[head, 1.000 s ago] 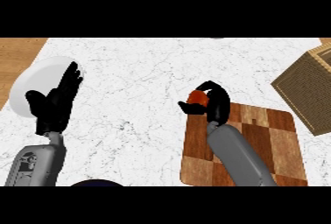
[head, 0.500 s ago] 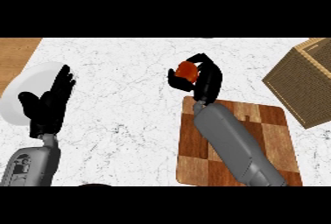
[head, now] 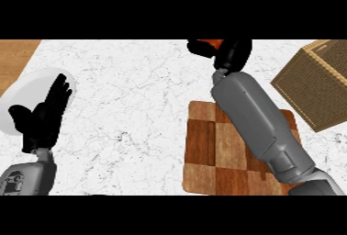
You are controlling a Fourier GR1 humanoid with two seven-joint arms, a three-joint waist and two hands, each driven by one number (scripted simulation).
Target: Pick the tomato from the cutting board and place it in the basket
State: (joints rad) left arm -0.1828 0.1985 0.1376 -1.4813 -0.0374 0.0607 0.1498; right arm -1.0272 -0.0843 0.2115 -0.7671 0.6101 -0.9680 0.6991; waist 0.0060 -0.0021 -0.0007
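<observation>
Orange-red tomato [head: 215,43] shows as a sliver at the far edge of the view, clasped in the robot's right hand [head: 227,51], whose black fingers curl round it and cover most of it. That hand hangs over the white marble counter [head: 136,92], beyond the far end of the wooden cutting board [head: 210,151], which now lies empty beneath the grey forearm crossing it. The woven basket [head: 318,82] stands to the right of the board, its far corner cut off by the frame, its opening seen only at an angle.

By the look of things, the pick is done and the carry is in hand: the tomato is off the board but not yet over the basket. The next move calls for a swing to the right, bringing the hand above the basket's open top before the fingers let go.

At the left, the left hand [head: 42,117] rests with fingers straight and empty, lying partly over a white plate [head: 27,89]. How much of the tomato the right hand encloses cannot be made out, since the view's far edge trims it.
</observation>
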